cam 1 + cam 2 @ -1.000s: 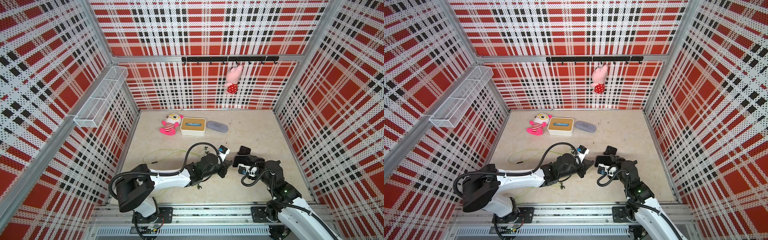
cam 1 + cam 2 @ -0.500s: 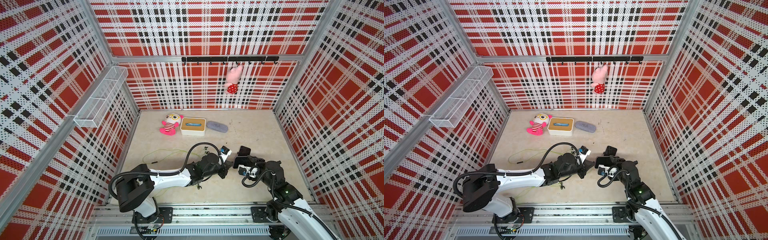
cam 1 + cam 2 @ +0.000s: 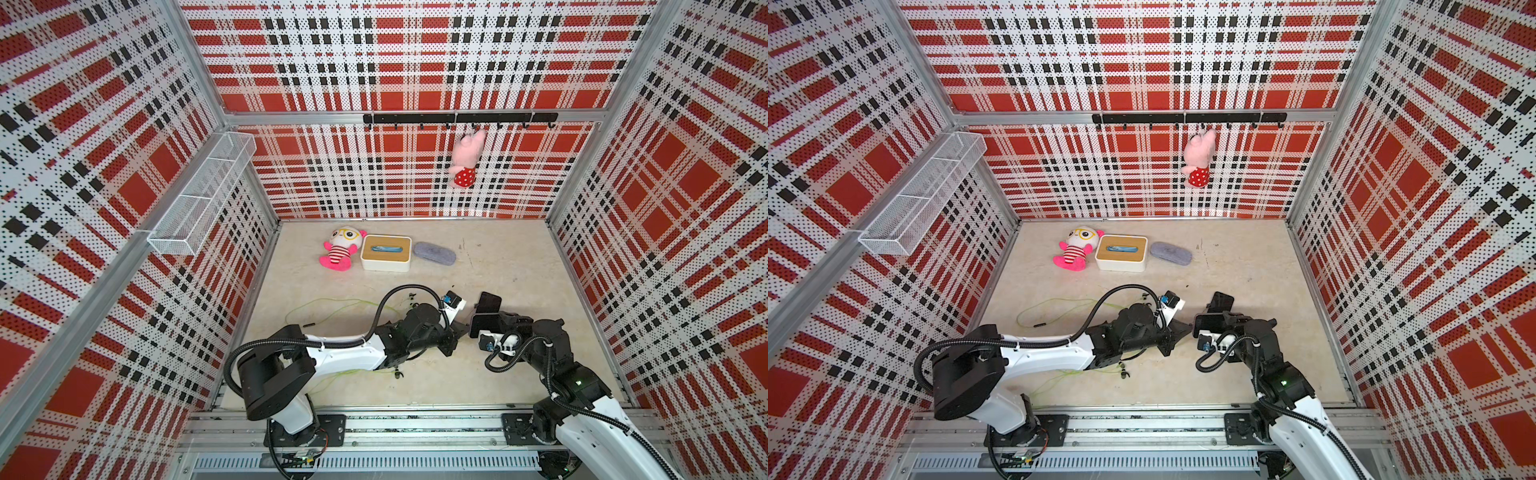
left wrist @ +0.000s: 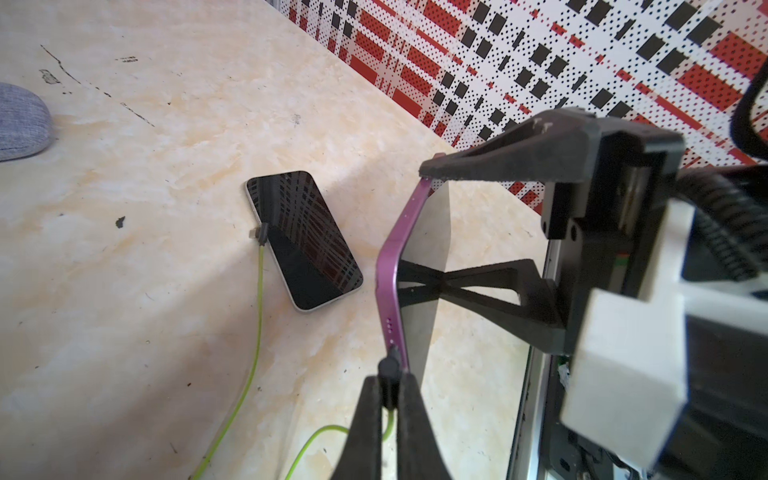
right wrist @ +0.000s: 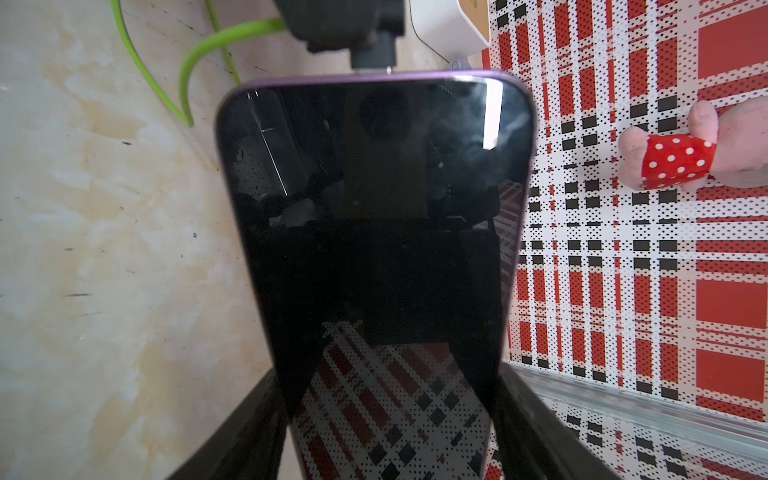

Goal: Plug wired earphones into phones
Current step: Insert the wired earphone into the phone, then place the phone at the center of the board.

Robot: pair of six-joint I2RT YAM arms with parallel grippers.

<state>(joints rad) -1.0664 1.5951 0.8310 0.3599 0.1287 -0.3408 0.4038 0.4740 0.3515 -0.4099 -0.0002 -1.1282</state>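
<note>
**Plug at the port of the held phone, not yet home**

In both top views we see the two arms meeting over the middle of the worktop [image 3: 519, 266], nearer its front edge. The right gripper [image 3: 492, 328] holds a purple-edged phone [image 3: 480, 325] up on edge, and the left gripper [image 3: 458, 332] comes up against it. A flat phone [image 3: 489, 301] lies just behind them, toward the back edge. One yellow-green cable [image 3: 332, 305] loops toward the left edge. A second cable [image 3: 1077, 374] trails near the front edge.

From the left wrist, the left gripper's fingers [image 4: 409, 415] are pressed together on a small black plug [image 4: 390, 365]. Its tip touches the held phone's narrow end beside the speaker holes. The right gripper's fingers [image 4: 498, 162] stand wide, clamping that phone across its long sides. A second plug [image 4: 261, 232] rests against the flat phone's side; whether it is seated we cannot tell.

From the right wrist, the plug [image 5: 374, 56] meets the phone's end with a sliver of metal showing.

We judge the flat phone possibly done and the held one mid-insertion. The plug needs pushing fully home before either gripper lets go.
</note>
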